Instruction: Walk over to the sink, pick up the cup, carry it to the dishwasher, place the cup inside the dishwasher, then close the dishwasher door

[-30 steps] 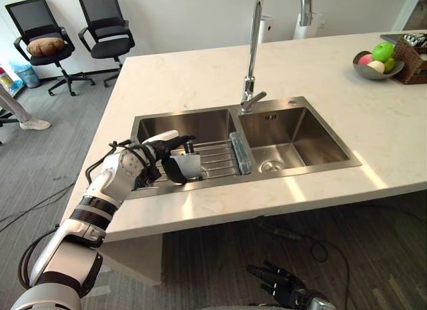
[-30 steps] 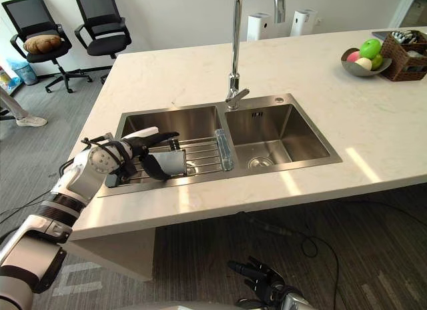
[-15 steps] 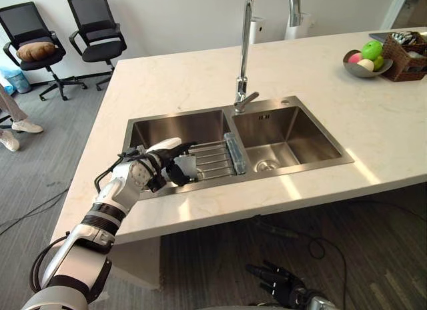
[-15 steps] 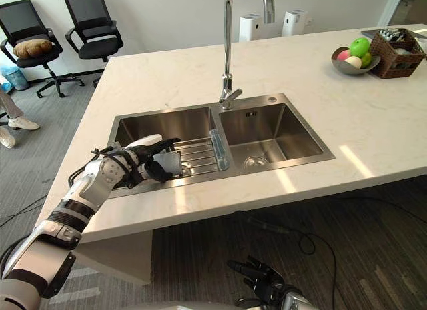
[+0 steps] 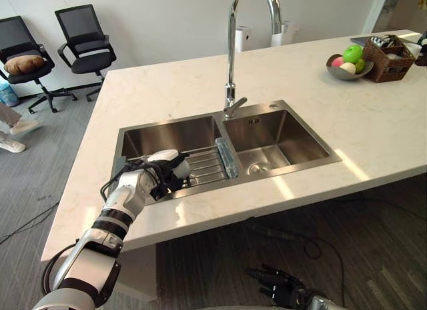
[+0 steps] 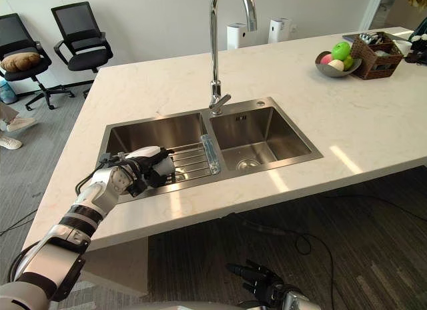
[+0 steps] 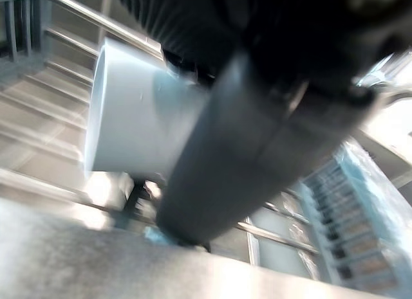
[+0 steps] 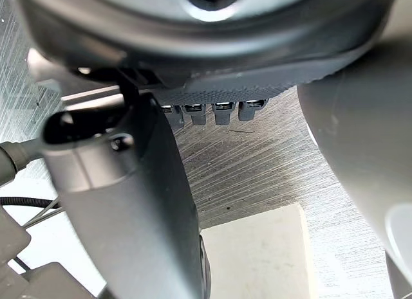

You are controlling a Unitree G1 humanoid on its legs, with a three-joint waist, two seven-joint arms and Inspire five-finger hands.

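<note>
Left hand [image 5: 159, 179] clasps cup [image 7: 132, 119] inside sink [image 5: 287, 133]; shallow hold may slip on lift. Right hand [image 5: 279, 282] slack below sink.

A pale stone counter [image 5: 167, 83] stands on a grey carpet floor [image 5: 40, 183]. Beyond the counter, two black office chairs [image 5: 79, 22] stand by a white wall [image 5: 173, 17]. Bright light patches lie on the counter's front edge.

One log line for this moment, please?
stage: pickup | left hand: open at cup in sink | right hand: idle, open
</note>
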